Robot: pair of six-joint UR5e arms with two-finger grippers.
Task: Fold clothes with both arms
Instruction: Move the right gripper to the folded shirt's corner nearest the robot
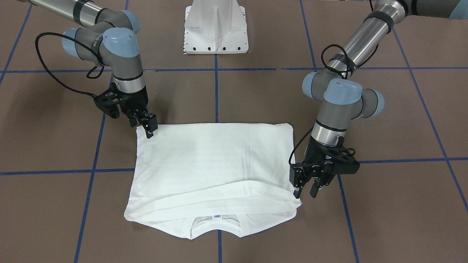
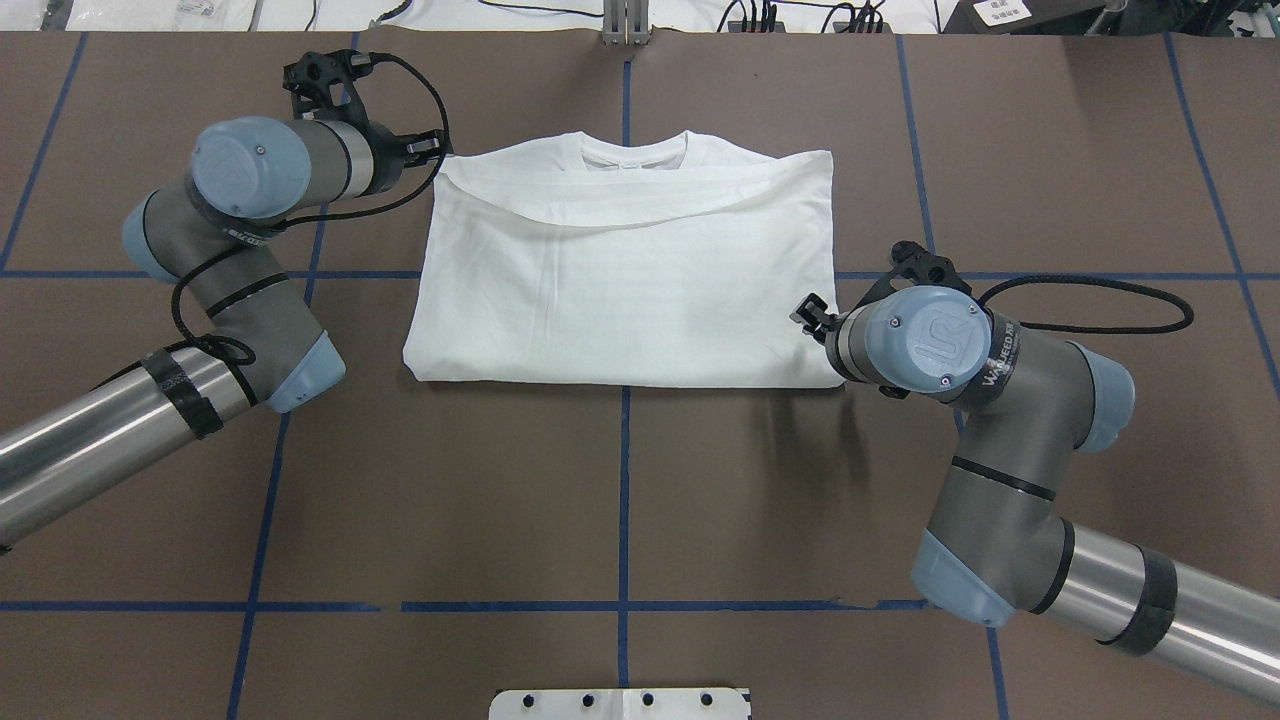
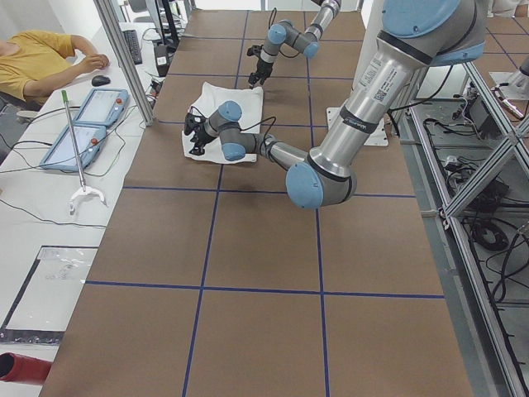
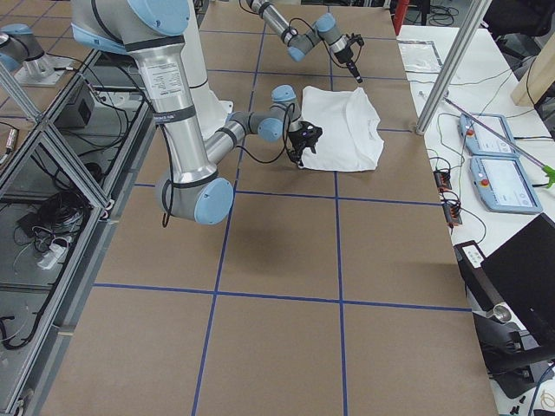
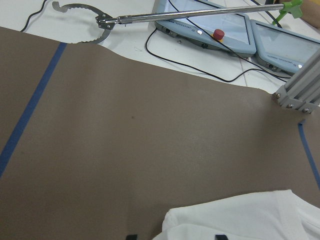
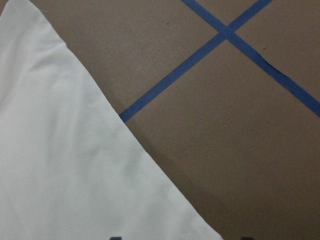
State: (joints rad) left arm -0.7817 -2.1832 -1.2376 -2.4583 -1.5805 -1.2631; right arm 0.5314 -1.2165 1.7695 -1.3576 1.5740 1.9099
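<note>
The white shirt (image 1: 215, 164) lies flat on the brown table, folded into a rectangle with its hem edge laid up near the round collar (image 1: 215, 221); no black text shows. It also shows in the overhead view (image 2: 620, 290). My left gripper (image 1: 306, 191) is open at the shirt's far corner beside the collar, and the left wrist view shows that corner (image 5: 240, 220) between its jaws. My right gripper (image 1: 148, 128) is at the near corner on the other side. In the right wrist view the cloth (image 6: 60, 165) lies between jaws that stand apart.
The white pedestal base (image 1: 215, 29) stands at the robot's side of the table. Blue tape lines (image 1: 215, 91) cross the tabletop. Beyond the far edge are teach pendants (image 5: 200, 25), a metal reach tool (image 5: 175, 15), an aluminium post (image 5: 300, 90) and a seated operator (image 3: 33, 58).
</note>
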